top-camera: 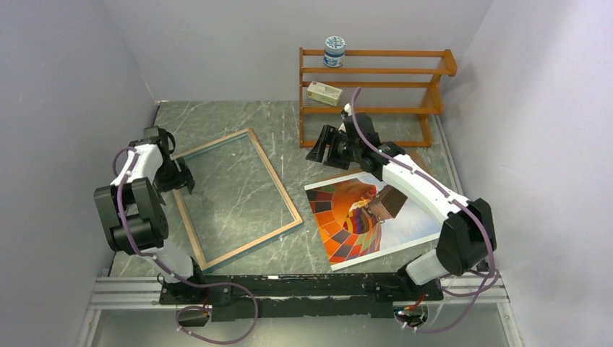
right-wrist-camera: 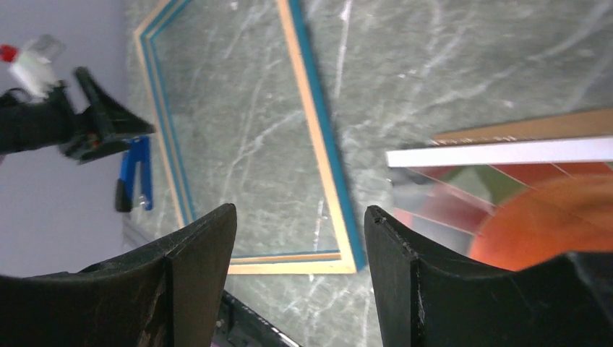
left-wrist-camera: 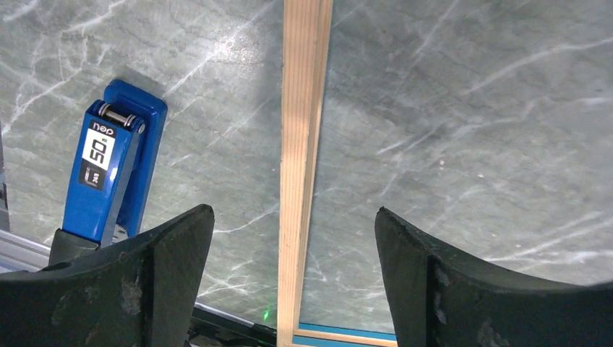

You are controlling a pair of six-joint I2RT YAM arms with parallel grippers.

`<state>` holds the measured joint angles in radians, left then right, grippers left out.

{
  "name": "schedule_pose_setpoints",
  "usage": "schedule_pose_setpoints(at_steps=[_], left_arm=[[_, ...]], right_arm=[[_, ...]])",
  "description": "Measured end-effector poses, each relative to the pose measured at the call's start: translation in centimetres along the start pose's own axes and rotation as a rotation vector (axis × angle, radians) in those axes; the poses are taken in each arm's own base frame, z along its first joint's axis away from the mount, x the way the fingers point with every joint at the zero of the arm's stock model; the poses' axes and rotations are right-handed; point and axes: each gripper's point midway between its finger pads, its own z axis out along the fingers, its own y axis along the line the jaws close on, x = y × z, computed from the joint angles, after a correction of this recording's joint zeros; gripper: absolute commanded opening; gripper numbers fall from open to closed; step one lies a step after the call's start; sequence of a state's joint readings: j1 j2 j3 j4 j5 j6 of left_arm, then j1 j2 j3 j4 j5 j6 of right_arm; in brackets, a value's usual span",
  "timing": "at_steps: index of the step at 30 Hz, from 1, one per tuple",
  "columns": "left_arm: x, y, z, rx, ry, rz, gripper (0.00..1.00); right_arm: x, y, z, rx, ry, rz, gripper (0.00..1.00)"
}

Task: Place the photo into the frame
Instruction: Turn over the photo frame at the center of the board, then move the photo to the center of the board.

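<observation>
The frame (top-camera: 278, 181) lies flat on the table left of centre, with its light wood back rim up and marble showing through the pane. My left gripper (top-camera: 182, 178) hovers open over its left rim. In the left wrist view that rim (left-wrist-camera: 303, 130) runs between the spread fingers (left-wrist-camera: 293, 211) with a gap on each side. The photo (top-camera: 354, 217), a colourful balloon print, lies face up to the right of the frame. My right gripper (top-camera: 319, 148) is open and empty above the table near the photo's far corner. Its wrist view (right-wrist-camera: 300, 208) looks across the frame (right-wrist-camera: 318, 144) and the photo (right-wrist-camera: 528, 217).
An orange-brown wooden rack (top-camera: 376, 71) stands at the back, carrying a round tin (top-camera: 334, 50) and a small box (top-camera: 324, 92). A blue stapler-like tool (left-wrist-camera: 108, 173) lies just outside the frame's left rim. A brown board edge (right-wrist-camera: 535, 124) shows behind the photo. Walls close in on both sides.
</observation>
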<state>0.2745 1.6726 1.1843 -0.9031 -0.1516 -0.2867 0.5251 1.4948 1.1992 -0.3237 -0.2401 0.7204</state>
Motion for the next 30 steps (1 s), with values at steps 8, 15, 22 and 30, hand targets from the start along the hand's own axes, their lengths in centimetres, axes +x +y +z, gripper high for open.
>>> schedule_pose_setpoints(at_steps=[8,15,22,30], left_arm=[[-1.2,-2.2,-5.3,0.154,-0.16,-0.021,0.92],[0.3,-11.0,-11.7,0.35,-0.305,0.143,0.93],[4.7,-17.7,-14.5,0.477,-0.317,0.248,0.92],[10.9,-23.7,-17.4,0.618,-0.321,0.404,0.92]], right_arm=[[-1.5,-3.8,-4.6,0.243,-0.118,-0.055,0.73],[-3.2,-6.8,-7.9,0.377,-0.199,-0.047,0.73],[-1.8,-12.5,-9.0,0.531,-0.166,0.03,0.74],[2.5,-16.9,-10.5,0.643,-0.105,0.12,0.81]])
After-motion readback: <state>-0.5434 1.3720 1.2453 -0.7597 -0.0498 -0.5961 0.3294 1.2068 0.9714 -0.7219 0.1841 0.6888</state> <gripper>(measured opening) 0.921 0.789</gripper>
